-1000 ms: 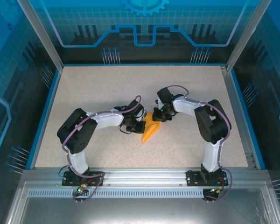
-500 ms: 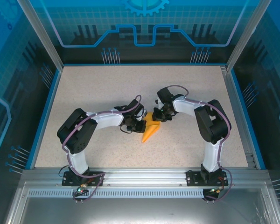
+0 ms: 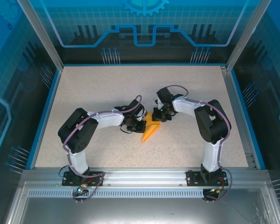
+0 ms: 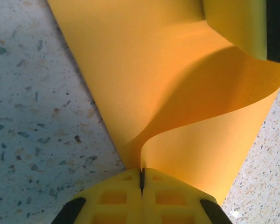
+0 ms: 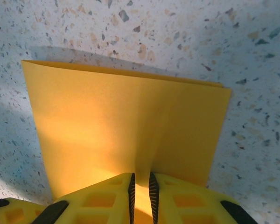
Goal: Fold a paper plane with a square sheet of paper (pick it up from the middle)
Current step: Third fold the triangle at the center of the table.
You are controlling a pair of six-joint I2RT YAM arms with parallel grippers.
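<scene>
Gripping orange sheet of paper (image 3: 150,131) with left gripper, we have it near middle of speckled table (image 3: 93,93), creased into narrow wedge with point toward near edge. Our left gripper (image 4: 141,179): jaws pressed together on thin paper edge, sheet curling upward beyond. Our right gripper (image 5: 141,189): jaws slightly apart, not yet clamped on folded layers at wide end
</scene>
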